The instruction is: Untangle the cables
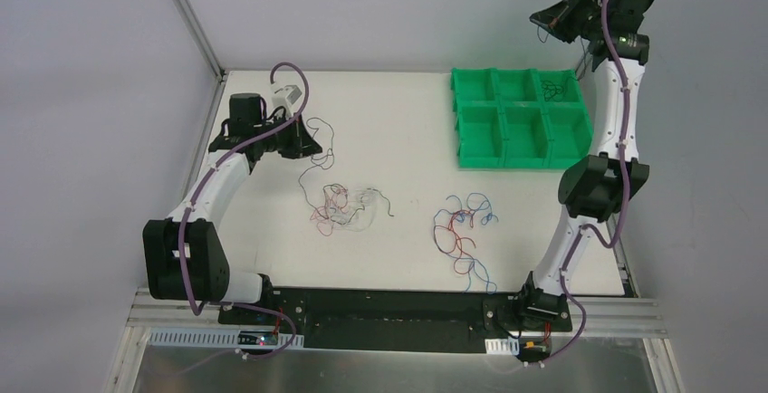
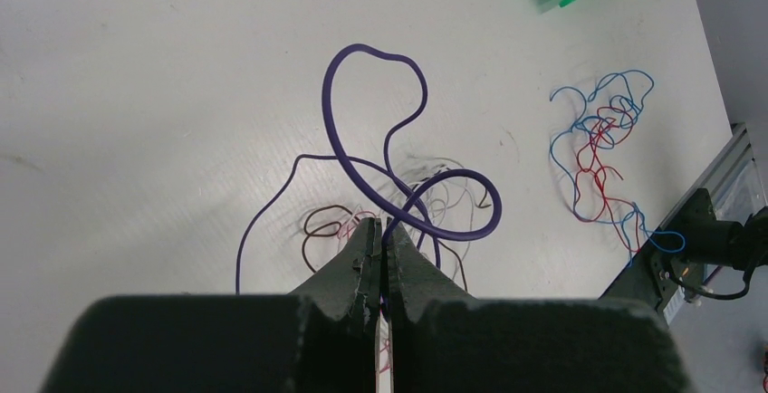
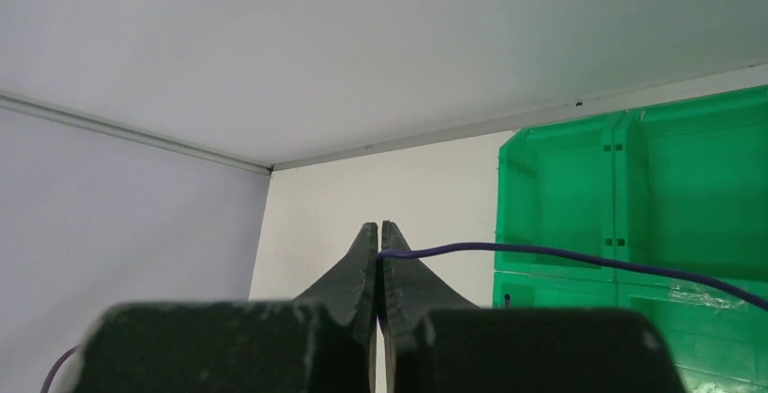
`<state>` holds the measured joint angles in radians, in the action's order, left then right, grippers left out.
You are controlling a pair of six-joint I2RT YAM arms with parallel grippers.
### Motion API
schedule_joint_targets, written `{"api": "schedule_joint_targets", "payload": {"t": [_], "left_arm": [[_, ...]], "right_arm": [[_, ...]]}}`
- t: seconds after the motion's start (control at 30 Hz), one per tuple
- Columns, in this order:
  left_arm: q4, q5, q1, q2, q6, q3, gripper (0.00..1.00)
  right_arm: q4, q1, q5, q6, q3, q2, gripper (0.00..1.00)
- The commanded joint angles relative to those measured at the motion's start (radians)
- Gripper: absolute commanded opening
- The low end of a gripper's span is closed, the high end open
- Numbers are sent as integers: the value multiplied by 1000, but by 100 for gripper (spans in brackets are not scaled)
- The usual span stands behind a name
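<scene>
The left gripper (image 2: pixel 380 253) is pinching a dark purple wire (image 2: pixel 332 108) between pressed-together jaws; the wire is looping out from the tips and trailing down into the mixed bunch (image 1: pixel 344 205) on the table (image 1: pixel 398 112), which is lying just to the near side of that gripper, so the left arm is far nearer it. The right gripper (image 3: pixel 379 248) is hanging high by the green bin tray (image 1: pixel 477 156), jaws pressed together, seemingly nipping a thin purple strand (image 3: pixel 561 253); the red-and-blue bunch (image 1: pixel 462 228) is lying well apart.
</scene>
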<state>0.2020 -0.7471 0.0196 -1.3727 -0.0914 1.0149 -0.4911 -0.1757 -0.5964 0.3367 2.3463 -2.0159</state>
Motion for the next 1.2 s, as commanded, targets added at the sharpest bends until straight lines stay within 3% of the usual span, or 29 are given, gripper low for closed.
{"api": "schedule_joint_targets", "payload": {"t": [0.0,0.77,1.0,1.17], "left_arm": [[12,-23,-2,-2,15,11,0],[159,-2,-9,-19,79,55,0],[165,2,-10,-47,62,73,0],[165,-1,-11,-61,43,79,0]], "right_arm": [[20,6,-91,40,113,-122,0],[281,91,8,40,193,-380,0],[275,76,32,85,-23,-308,3],[230,61,39,147,-111,-279,17]]}}
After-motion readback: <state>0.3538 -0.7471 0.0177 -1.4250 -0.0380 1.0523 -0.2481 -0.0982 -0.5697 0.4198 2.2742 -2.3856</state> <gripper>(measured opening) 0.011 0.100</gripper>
